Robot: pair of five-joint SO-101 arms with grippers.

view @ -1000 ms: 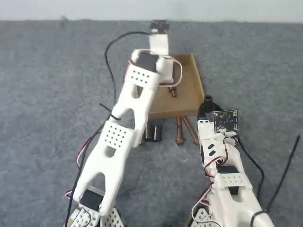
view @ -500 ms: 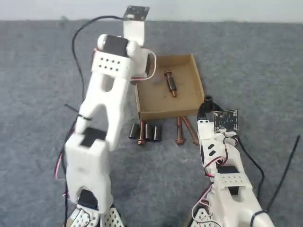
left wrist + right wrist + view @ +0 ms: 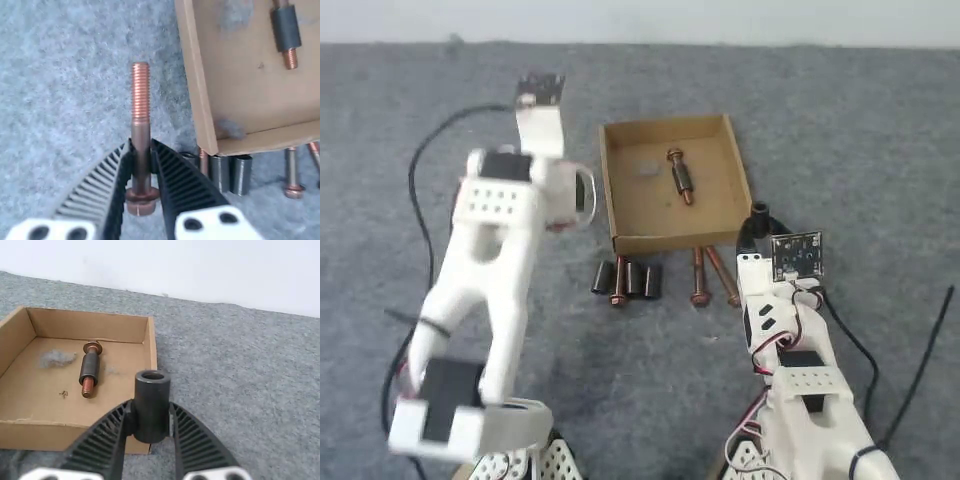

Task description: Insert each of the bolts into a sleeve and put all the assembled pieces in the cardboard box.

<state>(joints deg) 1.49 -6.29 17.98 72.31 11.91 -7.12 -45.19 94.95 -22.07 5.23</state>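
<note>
My left gripper (image 3: 141, 148) is shut on a copper bolt (image 3: 140, 107), gripped near the head with the threaded end pointing away. It hangs over the carpet just left of the cardboard box (image 3: 195, 95). My right gripper (image 3: 150, 412) is shut on an upright black sleeve (image 3: 152, 402), held right of the box's front corner (image 3: 747, 205). One assembled bolt and sleeve (image 3: 680, 176) lies inside the box. In front of the box lie three loose sleeves (image 3: 642, 278), a bolt (image 3: 618, 282) among them, and two more bolts (image 3: 699, 274).
Grey carpet covers the table, with open room left of the box and at the far right. The left arm (image 3: 495, 230) stands tall over the left side. Black cables trail beside both arms. A white wall runs along the back.
The left arm has swung left from above the box to the carpet beside it, uncovering the box and the assembled piece. The right arm has not moved.
</note>
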